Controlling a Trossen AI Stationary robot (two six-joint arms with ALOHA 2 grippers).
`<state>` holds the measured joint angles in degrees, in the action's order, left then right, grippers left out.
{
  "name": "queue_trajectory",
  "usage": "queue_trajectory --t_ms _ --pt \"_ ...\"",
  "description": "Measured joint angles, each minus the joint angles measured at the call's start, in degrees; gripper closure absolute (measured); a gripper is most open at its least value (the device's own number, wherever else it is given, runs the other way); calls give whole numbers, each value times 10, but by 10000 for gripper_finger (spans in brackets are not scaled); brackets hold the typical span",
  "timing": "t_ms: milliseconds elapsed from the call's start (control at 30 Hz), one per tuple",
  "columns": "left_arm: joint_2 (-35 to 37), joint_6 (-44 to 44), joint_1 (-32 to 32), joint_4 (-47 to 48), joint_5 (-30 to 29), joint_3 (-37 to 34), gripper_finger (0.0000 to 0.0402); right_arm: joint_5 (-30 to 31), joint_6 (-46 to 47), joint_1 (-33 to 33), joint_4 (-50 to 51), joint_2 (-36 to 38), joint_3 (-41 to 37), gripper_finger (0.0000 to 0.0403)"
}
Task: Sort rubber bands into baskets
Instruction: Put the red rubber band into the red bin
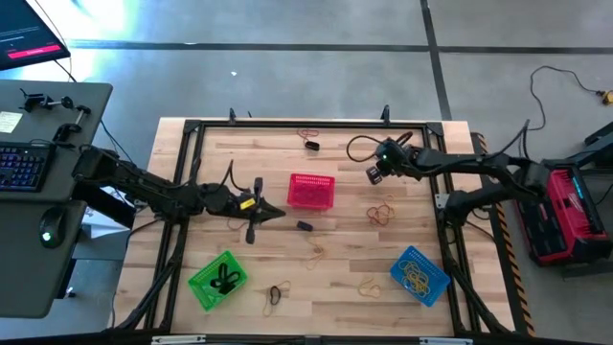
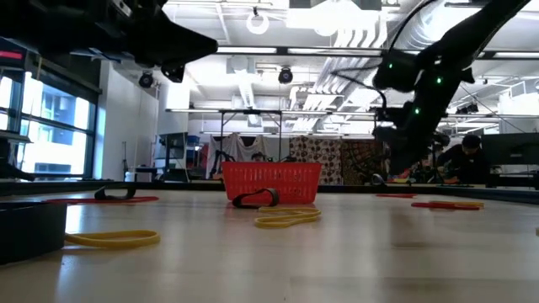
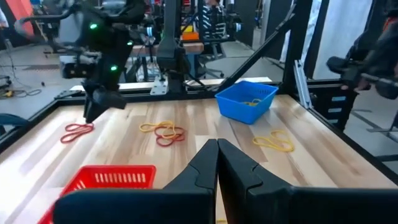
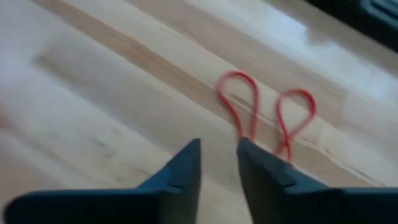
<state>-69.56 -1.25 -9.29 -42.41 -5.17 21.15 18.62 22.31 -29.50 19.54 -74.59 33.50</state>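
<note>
My right gripper (image 4: 219, 148) hangs open over the far right part of the table (image 1: 239, 163), pointing steeply down, its fingertips just short of a red rubber band (image 4: 261, 112) that lies flat on the wood. It touches nothing. My left gripper (image 1: 281, 213) is shut and empty, held level above the table just left of the red basket (image 1: 311, 190). The green basket (image 1: 217, 280), with black bands in it, stands near left. The blue basket (image 1: 420, 275), with yellow bands in it, stands near right. Loose bands lie about: a yellow and red clump (image 1: 381, 213), a black one (image 1: 304, 226) and a tan one (image 1: 369, 286).
More bands lie at the far edge (image 1: 308, 136) and near the front (image 1: 278, 294). A black frame (image 1: 192, 129) runs round the table. A desk with a keyboard (image 1: 21, 165) stands to the left, and a red case (image 1: 573, 206) to the right.
</note>
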Motion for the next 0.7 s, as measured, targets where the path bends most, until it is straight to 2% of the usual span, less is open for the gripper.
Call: queue_trajectory --t_ms 167,333,533,600,700 --pt "0 3 -6 15 1 0 401 11 23 -27 11 -32 0 237" --pt "0 2 -5 15 1 0 401 21 28 -49 7 -63 0 210" --pt "0 6 -5 21 1 0 401 4 16 -82 -19 -99 1 218" --pt "0 7 -5 23 1 0 401 -9 4 -88 -31 -102 1 236" --pt "0 10 -6 23 1 0 401 -12 -18 -88 -51 -104 1 286"
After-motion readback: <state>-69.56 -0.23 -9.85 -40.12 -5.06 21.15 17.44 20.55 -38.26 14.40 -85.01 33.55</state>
